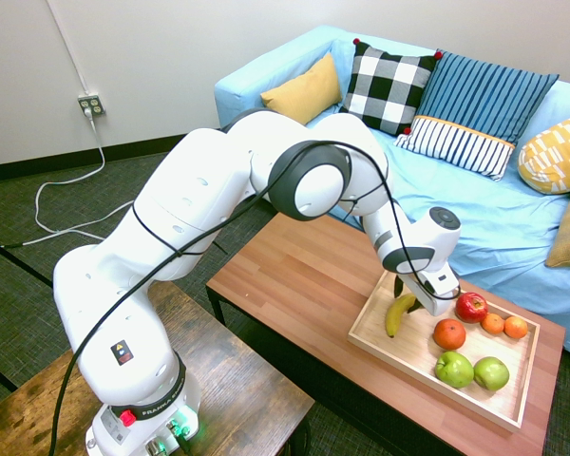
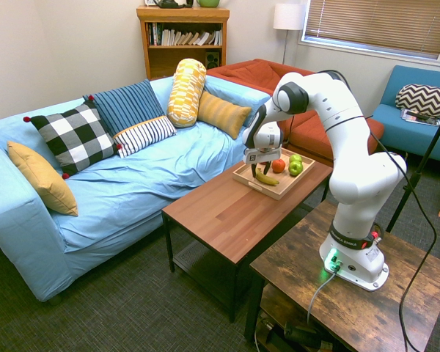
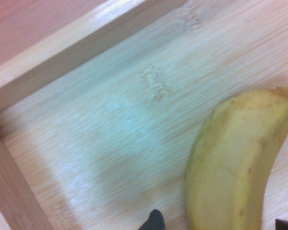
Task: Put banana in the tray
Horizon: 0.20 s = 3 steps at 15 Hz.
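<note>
The arm's pincer [image 1: 410, 302] points straight down over the near-left corner of the large shallow tray of pale wood [image 1: 372, 350], with the small curved yellow banana [image 1: 399, 314] at its tips. The fingers are apart and opening, so the pincer has let go of the fruit. The banana sits inside the tray's low walls, its lower end at or close to the floor; the wrist view shows its body [image 3: 235, 163] over bare tray wood near the corner.

Further along the tray lie a red apple [image 1: 471, 306], a large orange [image 1: 448, 333], two smaller oranges [image 1: 504, 325] and two green apples [image 1: 472, 370], all apart from the banana. The tray rests at the end of the reddish-brown wooden worktop [image 1: 294, 275], in front of a blue sofa [image 1: 475, 209].

The risks, as I judge them: the banana could tip and roll onto the tray's rim. A lift with a finger still catching the peel could drag it out over the low wall.
</note>
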### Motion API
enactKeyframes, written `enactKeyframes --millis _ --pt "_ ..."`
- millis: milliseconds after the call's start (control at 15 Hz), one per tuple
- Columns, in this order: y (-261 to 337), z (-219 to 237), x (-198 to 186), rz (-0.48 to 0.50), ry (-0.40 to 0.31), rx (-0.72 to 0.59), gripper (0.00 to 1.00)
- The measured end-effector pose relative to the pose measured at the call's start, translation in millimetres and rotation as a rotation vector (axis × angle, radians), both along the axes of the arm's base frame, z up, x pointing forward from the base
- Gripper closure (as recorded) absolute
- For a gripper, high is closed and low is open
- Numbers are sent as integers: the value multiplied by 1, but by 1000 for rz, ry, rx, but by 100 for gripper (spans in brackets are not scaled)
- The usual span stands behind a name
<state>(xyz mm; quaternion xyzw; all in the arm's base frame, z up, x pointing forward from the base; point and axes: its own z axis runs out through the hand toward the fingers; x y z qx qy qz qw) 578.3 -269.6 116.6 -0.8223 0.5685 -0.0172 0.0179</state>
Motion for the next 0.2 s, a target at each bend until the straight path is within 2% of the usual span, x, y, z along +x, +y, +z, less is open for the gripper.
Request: enactKeyframes --millis 200 --pt "3 38 -9 2 -19 -19 0"
